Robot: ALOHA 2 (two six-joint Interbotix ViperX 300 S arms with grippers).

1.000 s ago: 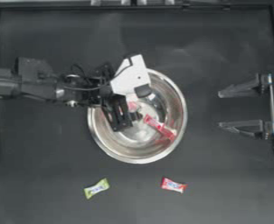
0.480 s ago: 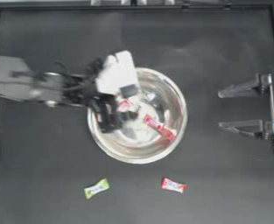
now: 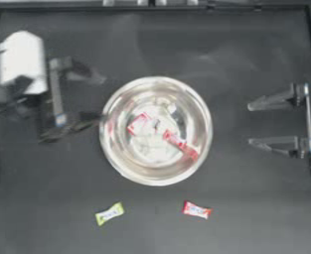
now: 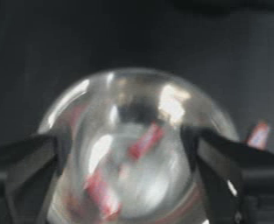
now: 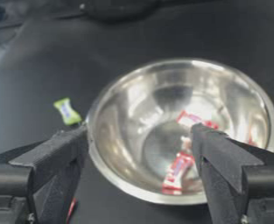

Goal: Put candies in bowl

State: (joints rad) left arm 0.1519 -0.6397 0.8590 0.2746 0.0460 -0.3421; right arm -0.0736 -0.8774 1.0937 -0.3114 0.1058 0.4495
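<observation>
My left claw (image 3: 85,121) sits just off the left rim of the large round shiny stainless-steel bowl (image 3: 156,130), its two dark jaws spread wide and gripping nothing; in the left wrist view the claw (image 4: 127,175) frames the bowl (image 4: 139,144) between its parted jaws. The arm behind it runs back toward the left edge of the dark bench (image 3: 251,59), blurred where the white wrist housing (image 3: 22,59) shows. Just beyond the claw, the bowl stands near the middle of the bench, and inside it I see two red wrapped candies with white print, one (image 3: 141,124) left of centre and one (image 3: 179,144) lying aslant toward the lower right of the base; the right wrist view shows them (image 5: 177,170) resting on the reflective bottom as well. A pale glint near the centre may be a silvery wrapper, but I cannot tell it from the reflections. On the bare bench, at the front edge side of the bowl and well apart from it, lie a yellow-green wrapped candy (image 3: 109,214) and another red wrapped candy (image 3: 196,210), about half the bowl's width apart. Farthest from me, my right claw (image 3: 267,124) rests at the right side of the bench, jaws wide apart and holding nothing, pointing toward the bowl.
</observation>
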